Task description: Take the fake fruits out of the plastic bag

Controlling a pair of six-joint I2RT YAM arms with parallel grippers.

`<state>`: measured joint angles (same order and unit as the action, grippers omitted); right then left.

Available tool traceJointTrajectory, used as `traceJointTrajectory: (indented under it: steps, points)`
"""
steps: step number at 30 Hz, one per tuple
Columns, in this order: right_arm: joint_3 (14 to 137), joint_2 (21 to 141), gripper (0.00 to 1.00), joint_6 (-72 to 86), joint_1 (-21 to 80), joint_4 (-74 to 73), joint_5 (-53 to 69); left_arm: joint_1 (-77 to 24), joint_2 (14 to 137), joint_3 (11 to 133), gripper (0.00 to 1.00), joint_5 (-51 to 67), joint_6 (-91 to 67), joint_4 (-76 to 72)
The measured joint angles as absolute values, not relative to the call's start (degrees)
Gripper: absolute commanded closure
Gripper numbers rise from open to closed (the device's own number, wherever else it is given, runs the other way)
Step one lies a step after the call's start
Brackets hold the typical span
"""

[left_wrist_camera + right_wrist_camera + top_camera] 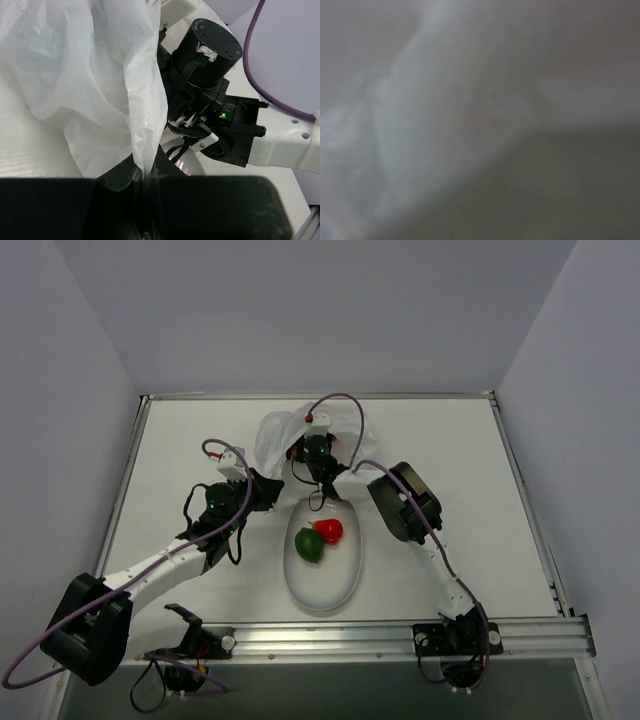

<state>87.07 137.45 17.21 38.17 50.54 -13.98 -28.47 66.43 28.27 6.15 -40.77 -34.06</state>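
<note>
The plastic bag (283, 430) lies crumpled at the back middle of the table. My left gripper (276, 488) is shut on a fold of its near edge; in the left wrist view the thin bag (75, 75) rises from between the closed black fingers (120, 175). My right gripper (303, 448) reaches into the bag's mouth, its fingers hidden by plastic. The right wrist view shows only blurred grey-white plastic (420, 100). A green round fruit (309, 546) and a red fruit (329, 531) lie on the white oval plate (325, 590). Other fruits are hidden.
The right arm's black wrist (210, 50) stands close to the right of my left gripper, at the mouth of the bag. The plate sits just in front of the bag, between the two arms. A metal rail (400, 635) runs along the near table edge.
</note>
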Motion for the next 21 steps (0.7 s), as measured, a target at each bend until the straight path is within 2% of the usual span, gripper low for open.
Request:
traceJointTrajectory:
  steps: [1,2,5,10,21]
  points:
    - [87.7,137.9,0.39,17.5,38.2,50.4,-14.0,-28.4,66.5,28.3,0.98,6.1,-40.8,-34.0]
    - [87.9,138.1,0.56,17.6,38.2,50.4,-14.0,-28.4,66.6,28.3,0.98,6.1,-40.8,-34.0]
    - [86.7,137.7,0.68,17.9,38.2,51.3,-13.9,-28.3,66.6,28.3,0.98,5.8,-40.7,-34.0]
    - [75.9,130.3,0.68,17.7,38.5,53.6,-11.9,-27.9,66.7,28.3,0.98,5.4,-40.7,-34.0]
    - [51.9,104.2,0.68,18.5,43.9,57.3,-8.0,-27.2,66.7,28.3,0.98,3.2,-39.2,-33.4]
